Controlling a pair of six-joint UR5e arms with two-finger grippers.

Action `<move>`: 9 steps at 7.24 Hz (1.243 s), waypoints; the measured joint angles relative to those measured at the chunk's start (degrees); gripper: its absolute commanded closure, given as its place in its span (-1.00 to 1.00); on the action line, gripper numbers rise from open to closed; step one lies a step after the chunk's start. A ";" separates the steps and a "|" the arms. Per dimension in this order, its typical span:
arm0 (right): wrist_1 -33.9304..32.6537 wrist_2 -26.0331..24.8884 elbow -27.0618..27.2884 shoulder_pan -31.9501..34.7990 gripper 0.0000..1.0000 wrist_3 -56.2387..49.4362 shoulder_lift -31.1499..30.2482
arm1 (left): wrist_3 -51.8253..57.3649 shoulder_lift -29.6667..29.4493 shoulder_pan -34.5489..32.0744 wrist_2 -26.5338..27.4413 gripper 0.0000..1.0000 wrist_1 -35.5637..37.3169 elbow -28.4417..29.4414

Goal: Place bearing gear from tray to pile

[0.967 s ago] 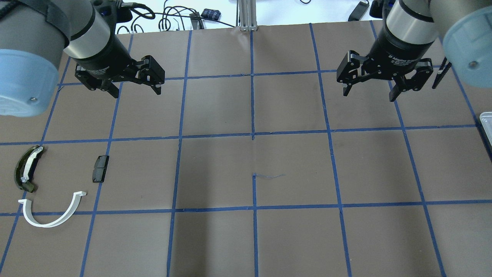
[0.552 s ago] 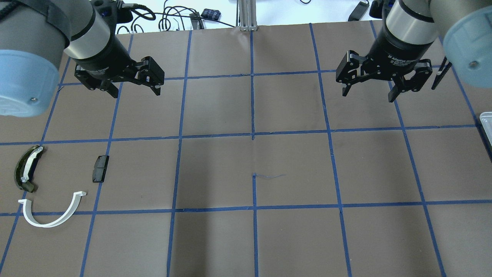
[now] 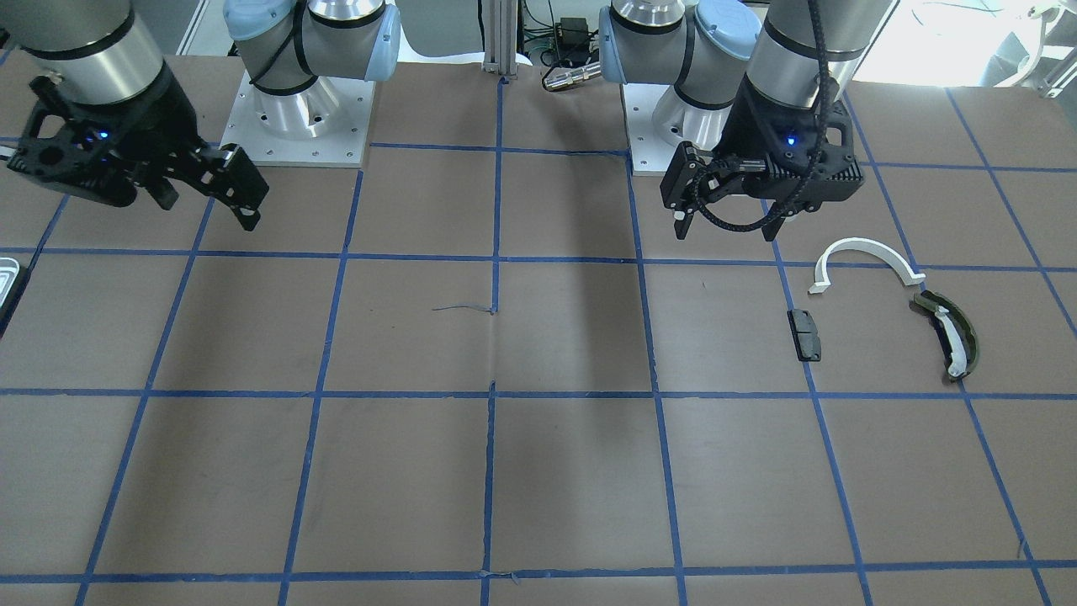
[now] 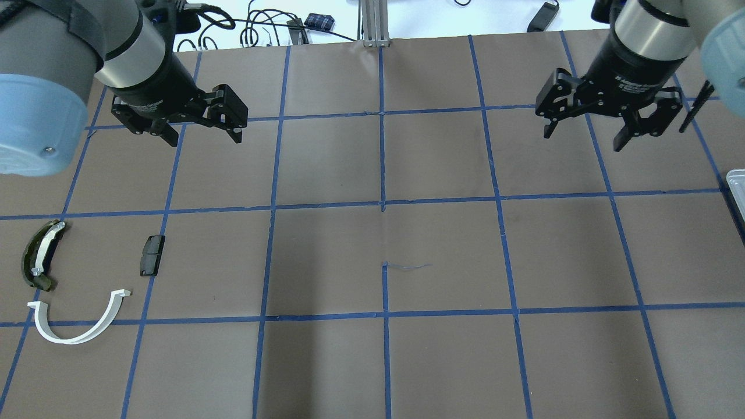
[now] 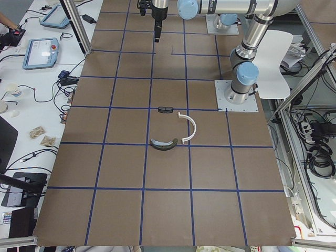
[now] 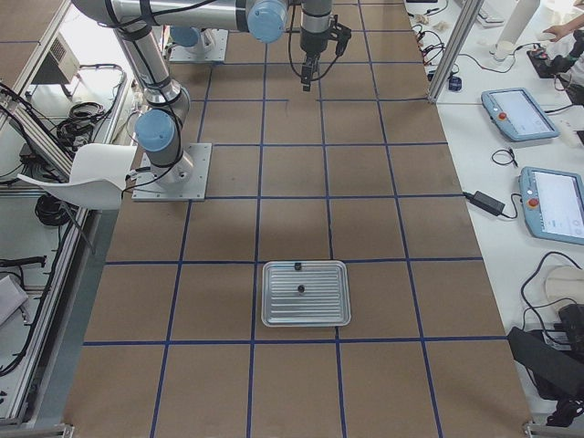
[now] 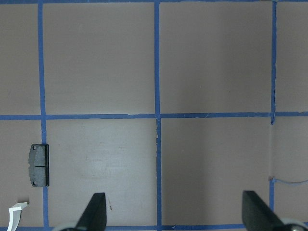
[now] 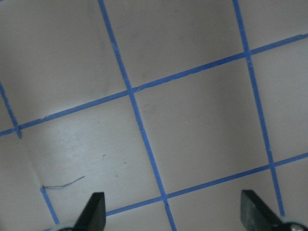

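The tray (image 6: 306,315) is a shallow silver pan on the brown table, seen whole only in the exterior right view; just its rim shows at the overhead view's right edge (image 4: 737,185). Two small dark parts (image 6: 300,290) lie in it, too small to identify. The pile lies at the left front: a white half-ring (image 4: 78,336), an olive curved piece (image 4: 36,256) and a black block (image 4: 152,255). My left gripper (image 4: 205,138) hangs open and empty above the table, behind the pile. My right gripper (image 4: 582,139) hangs open and empty at the far right, well short of the tray.
The table is brown paper with a blue tape grid (image 4: 382,206). Cables and a metal post (image 4: 372,23) lie beyond the far edge. The arm bases (image 3: 294,109) stand at the robot's side of the table. Operator pendants (image 6: 520,114) sit on a side bench.
My right gripper has moved to the right, toward the tray's side of the table, still open. My left gripper has barely moved. The pile parts lie as before.
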 measured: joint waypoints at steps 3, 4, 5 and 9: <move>-0.58 -1.03 0.01 -16.36 -1.00 -9.93 2.32 | 0.01 -0.05 0.12 -0.10 -1.00 0.01 0.15; -2.27 -1.68 -0.06 -22.42 -1.00 -16.27 4.26 | 0.02 -0.07 0.18 -0.19 -1.00 0.01 0.17; -5.22 -2.00 -0.21 -27.94 -1.00 -22.55 7.29 | 0.01 -0.08 0.19 -0.23 -1.00 0.01 0.20; -23.36 -2.64 -0.66 -38.57 -0.98 -35.85 23.19 | 0.03 -0.05 0.16 -0.20 -1.00 0.01 0.04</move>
